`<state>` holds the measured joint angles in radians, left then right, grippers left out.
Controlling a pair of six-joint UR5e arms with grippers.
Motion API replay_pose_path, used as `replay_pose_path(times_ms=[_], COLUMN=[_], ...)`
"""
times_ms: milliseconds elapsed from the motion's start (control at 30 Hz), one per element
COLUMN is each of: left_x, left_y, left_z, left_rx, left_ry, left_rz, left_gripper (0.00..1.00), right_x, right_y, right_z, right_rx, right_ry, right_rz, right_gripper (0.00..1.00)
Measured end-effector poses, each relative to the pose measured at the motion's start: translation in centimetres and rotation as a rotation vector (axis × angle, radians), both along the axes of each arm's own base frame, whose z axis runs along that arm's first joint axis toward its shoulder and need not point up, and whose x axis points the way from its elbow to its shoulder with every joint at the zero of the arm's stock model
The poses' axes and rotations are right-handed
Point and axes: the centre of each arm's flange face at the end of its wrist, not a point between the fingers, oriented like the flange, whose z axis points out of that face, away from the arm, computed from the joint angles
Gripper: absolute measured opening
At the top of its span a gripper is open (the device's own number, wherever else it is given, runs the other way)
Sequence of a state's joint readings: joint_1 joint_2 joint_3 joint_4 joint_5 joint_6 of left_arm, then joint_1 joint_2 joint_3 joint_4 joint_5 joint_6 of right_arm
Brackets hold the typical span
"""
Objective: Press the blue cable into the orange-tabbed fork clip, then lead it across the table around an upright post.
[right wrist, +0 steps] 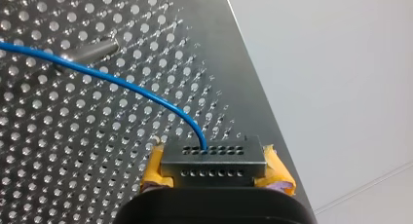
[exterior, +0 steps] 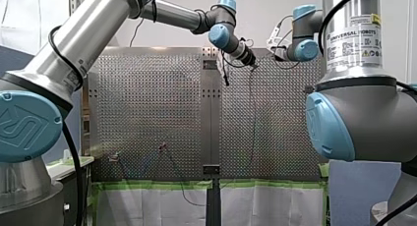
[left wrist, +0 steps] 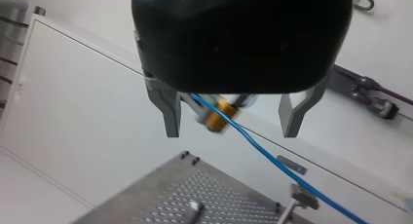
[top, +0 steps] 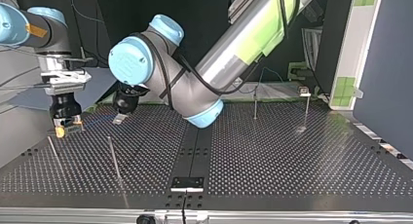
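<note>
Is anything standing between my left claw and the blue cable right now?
Nothing visible does. The blue cable runs through the open gap between the left claw's fingers. The right claw grips it farther along.

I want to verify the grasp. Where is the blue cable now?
In the right wrist view the blue cable is clamped in my right pincer and runs ahead over the perforated table, at the top view's left.

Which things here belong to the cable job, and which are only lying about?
Belong to the job: blue cable, held by my right gripper; upright post; my left gripper, fingers open.
Lying about: green tape along the table's edge; black plate at the table's middle seam.
</note>
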<state>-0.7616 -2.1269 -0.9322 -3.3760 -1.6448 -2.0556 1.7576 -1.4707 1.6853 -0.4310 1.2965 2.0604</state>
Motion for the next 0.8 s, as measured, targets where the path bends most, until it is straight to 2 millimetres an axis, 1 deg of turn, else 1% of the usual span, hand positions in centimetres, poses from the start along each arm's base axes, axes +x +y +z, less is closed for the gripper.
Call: replay_pose_path(times_ms=[100, 200, 600, 800], left_x=[0.6, 1.2, 3.5, 4.0], left_y=[-0.3, -0.4, -0.2, 0.0], left_z=[-1.5, -2.1, -1.5, -1.4], left_rx=[0.014, 0.005, -0.090, -0.106], left_ry=[0.015, 0.012, -0.034, -0.049], left_rz=[-0.003, 0.007, 0.032, 0.050], left_gripper=[0.99, 0.99, 0.99, 0.99], right_x=[0.1, 0.1, 0.3, 0.3], right_y=[0.3, 0.6, 0.8, 0.8], right_z=[0.6, 0.9, 1.2, 1.3], right_rx=[-0.011, -0.017, -0.028, -0.030], right_ry=[0.000, 0.000, 0.001, 0.001], right_rz=[0.009, 0.016, 0.031, 0.031], right_gripper=[0.00, 0.00, 0.00, 0.00])
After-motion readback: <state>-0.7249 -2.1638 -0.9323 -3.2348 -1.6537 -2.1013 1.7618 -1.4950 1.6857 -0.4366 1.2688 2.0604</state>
